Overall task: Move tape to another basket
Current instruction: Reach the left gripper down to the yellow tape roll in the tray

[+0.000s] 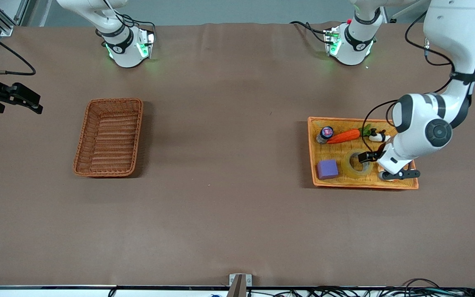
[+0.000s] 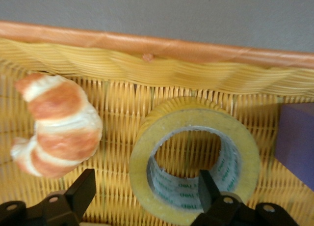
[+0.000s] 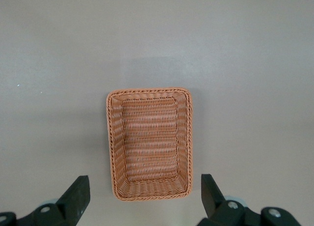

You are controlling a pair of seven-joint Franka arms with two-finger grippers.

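The tape (image 1: 349,164), a yellowish ring, lies flat in the orange-yellow tray (image 1: 361,184) at the left arm's end of the table. My left gripper (image 1: 375,163) is low over it and open. In the left wrist view one finger (image 2: 208,189) is over the ring's hole and the other finger (image 2: 81,191) is over the outside, both still above the tape's wall (image 2: 142,162), untouched. The reddish-brown basket (image 1: 109,138) stands empty toward the right arm's end. My right gripper (image 1: 29,102) waits open, high beside that basket, which shows in its wrist view (image 3: 149,137) between the open fingers (image 3: 78,194).
In the tray with the tape are a purple block (image 1: 327,169), a carrot toy (image 1: 343,136), a small bottle (image 1: 326,134), a black-and-white toy (image 1: 379,136) and a croissant (image 2: 59,125) close beside the left gripper's outer finger. The tray's rim (image 2: 147,44) is just past the tape.
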